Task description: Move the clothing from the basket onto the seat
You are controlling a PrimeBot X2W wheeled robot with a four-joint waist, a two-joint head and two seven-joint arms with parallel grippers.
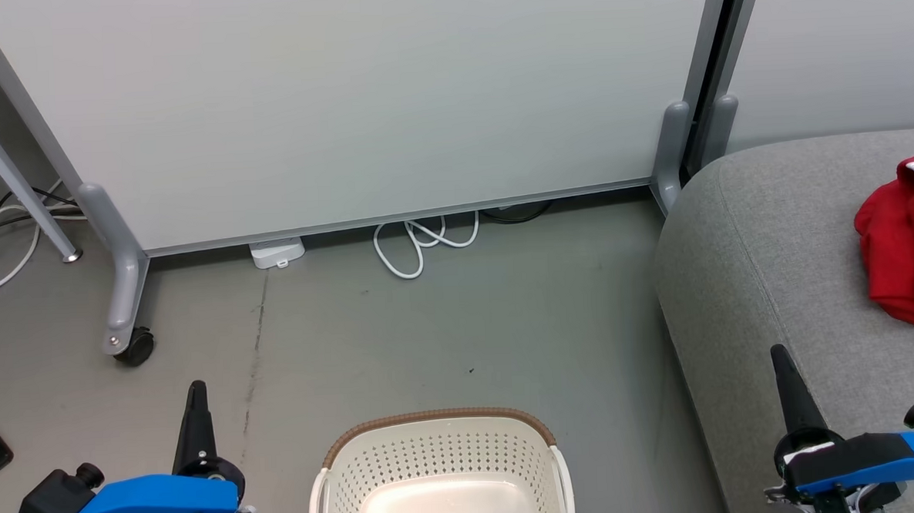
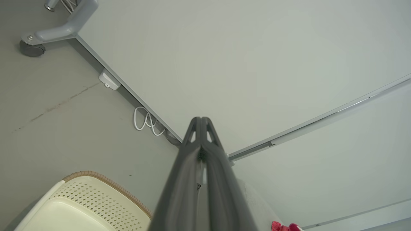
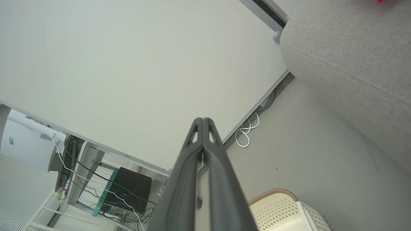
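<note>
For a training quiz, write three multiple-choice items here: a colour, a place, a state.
1. The rim of the cream-white perforated plastic basket is: A brown; B blue; C black.
2. The bright red fabric clothing lies: A in the basket; B on the light grey upholstered seat; C on a shelf.
3. The left gripper and right gripper are: A both open; B both shut; C one open.
Answers: A, its woven-look band is brown; B, the red heap rests on the cushion; B, both pairs of jaws are pressed together.
</note>
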